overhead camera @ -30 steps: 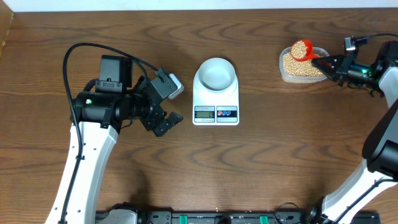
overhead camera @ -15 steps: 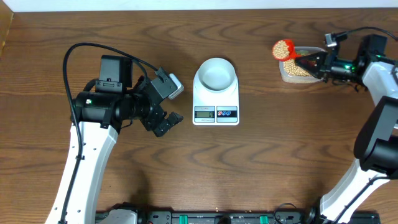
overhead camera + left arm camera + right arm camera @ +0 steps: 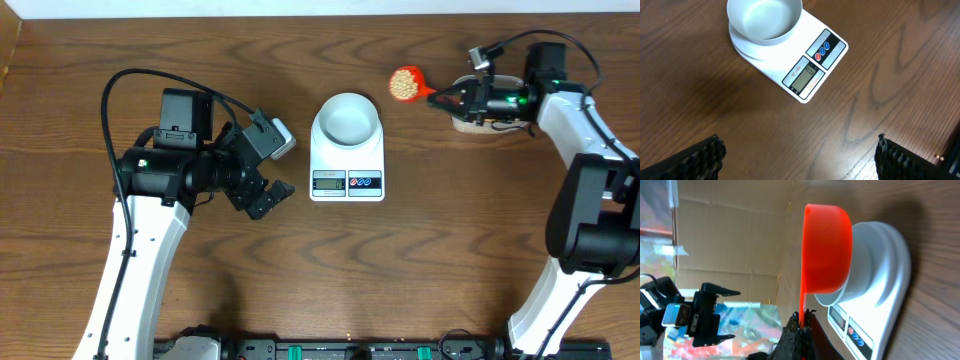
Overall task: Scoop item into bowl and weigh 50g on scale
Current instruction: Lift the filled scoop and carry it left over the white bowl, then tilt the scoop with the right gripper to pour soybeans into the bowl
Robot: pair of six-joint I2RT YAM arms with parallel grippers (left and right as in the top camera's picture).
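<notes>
On the near part of the bench [image 3: 450,250], the left fingers [image 3: 268,198] stand spread wide and empty, hovering to the left of the scale [image 3: 347,170]. The scale lies flat with its display toward the robot. The bowl [image 3: 347,118] sits on its platform, empty. Farther back on the right, the right fingers [image 3: 447,98] are clenched on the handle of a red scoop [image 3: 418,91]. It is heaped with beans [image 3: 403,84] and held in the air just beside the bowl's far right rim. Behind them a clear tub [image 3: 462,124] is mostly hidden.
</notes>
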